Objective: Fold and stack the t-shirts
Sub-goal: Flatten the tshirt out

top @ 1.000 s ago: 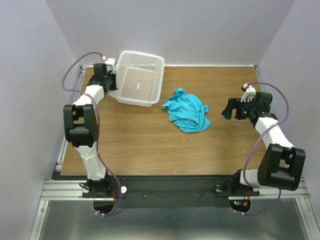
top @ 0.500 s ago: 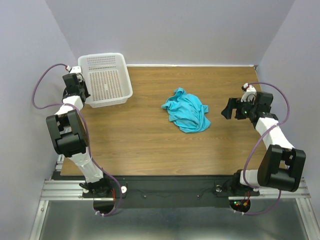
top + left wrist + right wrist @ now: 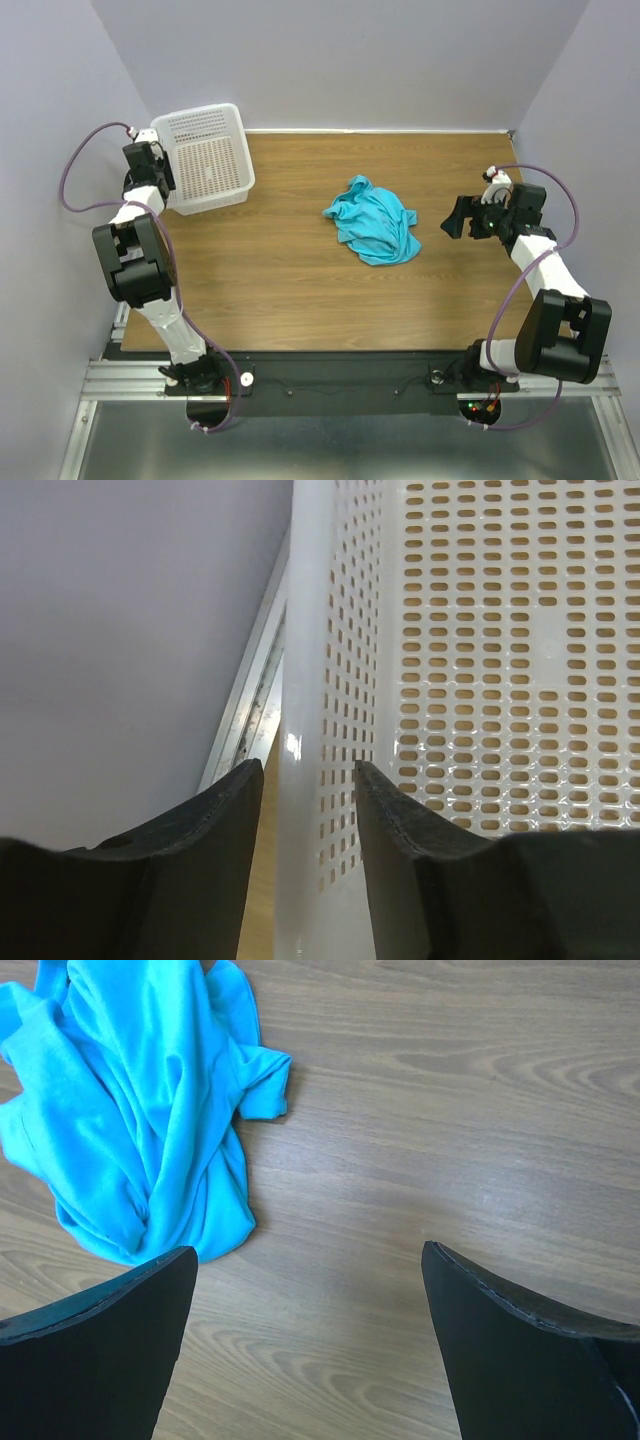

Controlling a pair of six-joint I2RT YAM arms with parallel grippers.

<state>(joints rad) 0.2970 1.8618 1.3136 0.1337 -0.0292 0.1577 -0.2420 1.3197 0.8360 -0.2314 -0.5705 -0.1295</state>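
One turquoise t-shirt lies crumpled on the wooden table a little right of the middle. In the right wrist view the t-shirt fills the upper left. My right gripper hovers just right of it, open wide, with only bare wood between the fingers. My left gripper is at the back left corner, astride the left rim of the white mesh basket. Its jaws stand open, with a strip of wood showing between the left finger and the rim.
The basket sits flat in the back left corner, against the table's metal edge rail and near the lilac side wall. Walls close in the table on the left, back and right. Bare wood lies in front of the t-shirt.
The left arm swung the basket from a tilted spot at the back middle into the back left corner and set it flat. Its jaws have loosened on the rim. The right arm has not moved.
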